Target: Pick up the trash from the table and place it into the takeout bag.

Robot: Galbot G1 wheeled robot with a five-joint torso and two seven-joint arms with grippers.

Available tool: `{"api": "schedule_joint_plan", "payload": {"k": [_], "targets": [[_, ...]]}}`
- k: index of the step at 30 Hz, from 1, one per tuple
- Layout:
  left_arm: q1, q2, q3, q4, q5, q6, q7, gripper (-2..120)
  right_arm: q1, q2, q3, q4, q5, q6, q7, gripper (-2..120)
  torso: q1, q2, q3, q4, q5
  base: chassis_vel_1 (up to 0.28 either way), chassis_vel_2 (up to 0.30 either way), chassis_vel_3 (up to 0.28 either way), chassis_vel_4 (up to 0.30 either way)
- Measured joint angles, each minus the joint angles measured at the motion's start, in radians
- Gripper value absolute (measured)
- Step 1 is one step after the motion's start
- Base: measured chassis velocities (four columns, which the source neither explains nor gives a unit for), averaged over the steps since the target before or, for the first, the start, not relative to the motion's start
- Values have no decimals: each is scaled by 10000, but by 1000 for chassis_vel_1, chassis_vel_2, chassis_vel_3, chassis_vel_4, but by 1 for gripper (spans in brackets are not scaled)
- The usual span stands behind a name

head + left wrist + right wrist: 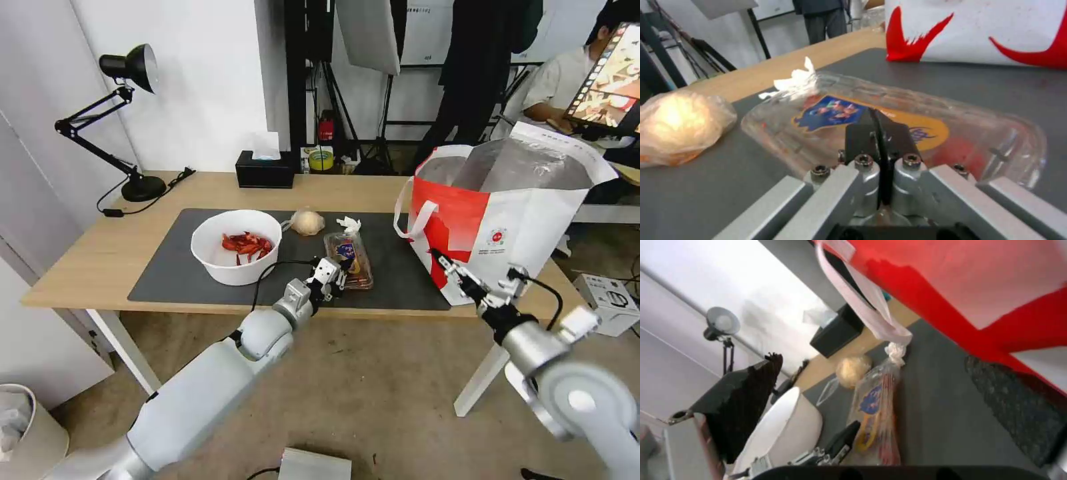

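You are working with the left claw in the middle of the head view, sitting at the near end of the clear clamshell tray on the dark mat of the bench. In the left wrist view its two black fingers are pressed together with only a thin slit between them, lying against the tray's lid and pinching nothing that you can make out. The tray is lying just right of centre, with the white bowl of red scraps to its left, the small bag with the beige lump behind it, and the crumpled tissue touching its far end. The takeout bag is standing open at the right of the frame. The right claw is hovering low against the bag's red front, fingers spread. Judge the tray as light, thin and springy: its slick lid is likely to buckle or slip under a broad squeeze, so the stiffer rim along a long edge looks the better hold. The bowl looks rigid; its rim seems the natural grip.
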Motion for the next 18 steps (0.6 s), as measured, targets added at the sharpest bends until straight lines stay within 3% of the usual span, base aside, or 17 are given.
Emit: {"api": "schedule_joint_plan", "payload": {"k": [10,18], "targets": [[63,22,-133,128,12,-35,-21,0,2910,644,-2317,-1795,921,-924,1231,100,0,0,0,2,-1,0,0,0,0],[81,15,-141,93,10,-61,-31,0,4128,1255,-3126,-2907,948,-1664,1996,100,0,0,0,0,-2,0,0,0,0]]}}
